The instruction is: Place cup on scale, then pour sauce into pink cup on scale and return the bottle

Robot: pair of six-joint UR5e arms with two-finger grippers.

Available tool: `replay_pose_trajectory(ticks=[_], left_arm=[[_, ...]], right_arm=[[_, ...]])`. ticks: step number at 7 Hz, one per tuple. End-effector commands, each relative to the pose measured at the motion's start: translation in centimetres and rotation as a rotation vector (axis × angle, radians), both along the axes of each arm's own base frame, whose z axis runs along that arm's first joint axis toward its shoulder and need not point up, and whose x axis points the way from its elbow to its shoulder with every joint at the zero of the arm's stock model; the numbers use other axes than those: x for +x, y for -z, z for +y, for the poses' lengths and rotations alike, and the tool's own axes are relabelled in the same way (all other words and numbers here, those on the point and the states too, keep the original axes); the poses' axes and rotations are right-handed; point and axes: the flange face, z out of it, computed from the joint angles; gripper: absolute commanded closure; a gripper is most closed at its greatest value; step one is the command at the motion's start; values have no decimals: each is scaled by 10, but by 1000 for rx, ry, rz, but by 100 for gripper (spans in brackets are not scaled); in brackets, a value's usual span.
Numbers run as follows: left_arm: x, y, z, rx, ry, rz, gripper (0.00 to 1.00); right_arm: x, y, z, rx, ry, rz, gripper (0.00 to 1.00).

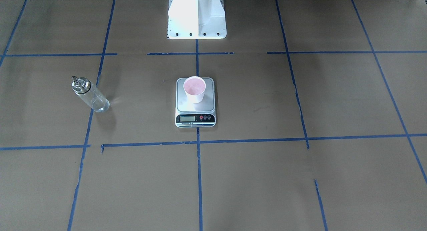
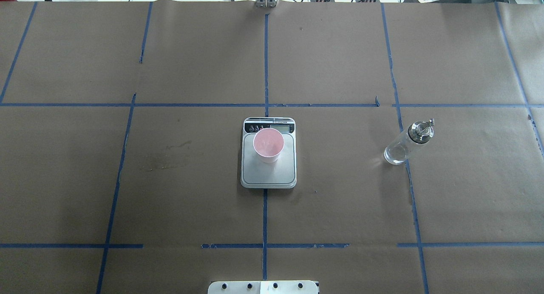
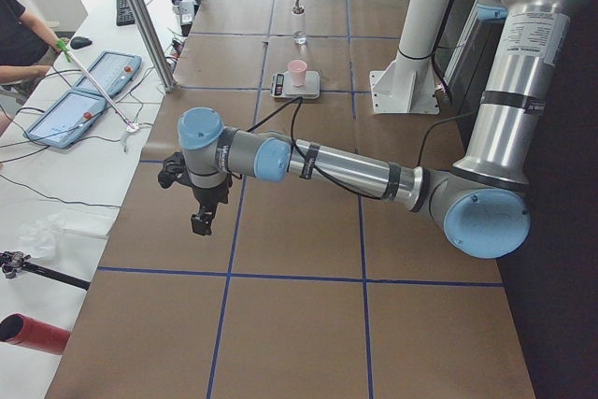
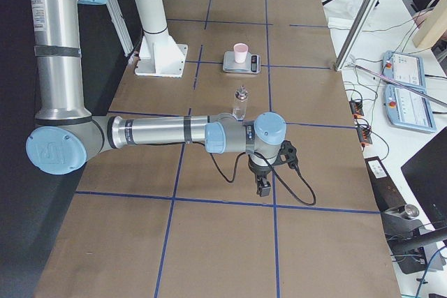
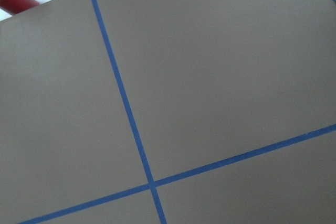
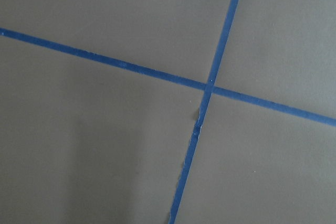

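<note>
- Right gripper [image 4: 263, 187] hangs fingers-down over the bare table [image 4: 209, 242], with nothing between or under the jaws. Its wrist view shows only a crossing of blue tape [image 6: 210, 85]. Only a side view catches it, so I cannot tell whether the jaws are apart or together.
- Left gripper [image 3: 199, 223] has the same posture at the opposite end of the table, with only tape and brown paper beneath. I cannot tell its jaw state either.
- The task item nearest the right jaws is the bottle [image 2: 403, 145]. It stands upright on the table, ahead of them toward the middle and well apart from them. The glass is clear and I can't judge the contents.
- Past the bottle from the right jaws, and far ahead of the left jaws, is the scale [image 2: 272, 175]. The cup [image 2: 268, 145] stands upright on its platform, toward the display end.
- My read is that the cup placement is done and the pour is the step in hand. I can't tell whether there is sauce in the cup.
- The next move calls for the right arm to swing in to the bottle with jaws wide enough for the glass body. It should grip below the collar, carry the bottle over the cup and tip it with the spout inside the rim.
</note>
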Motion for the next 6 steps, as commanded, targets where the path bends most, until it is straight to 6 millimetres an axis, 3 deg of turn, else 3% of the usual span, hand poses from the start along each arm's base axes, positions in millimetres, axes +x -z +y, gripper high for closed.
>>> replay_pose_trajectory(ticks=[1, 2, 3, 6], left_arm=[[-1, -19, 40, -77, 0, 61, 0], [1, -6, 43, -22, -4, 74, 0], [3, -28, 40, -49, -11, 74, 0], [3, -37, 42, -61, -13, 56, 0]], right_arm=[[5, -15, 13, -48, 19, 0, 0], [4, -19, 17, -65, 9, -4, 0], [4, -14, 13, -54, 9, -5, 0], [3, -12, 13, -52, 10, -19, 0]])
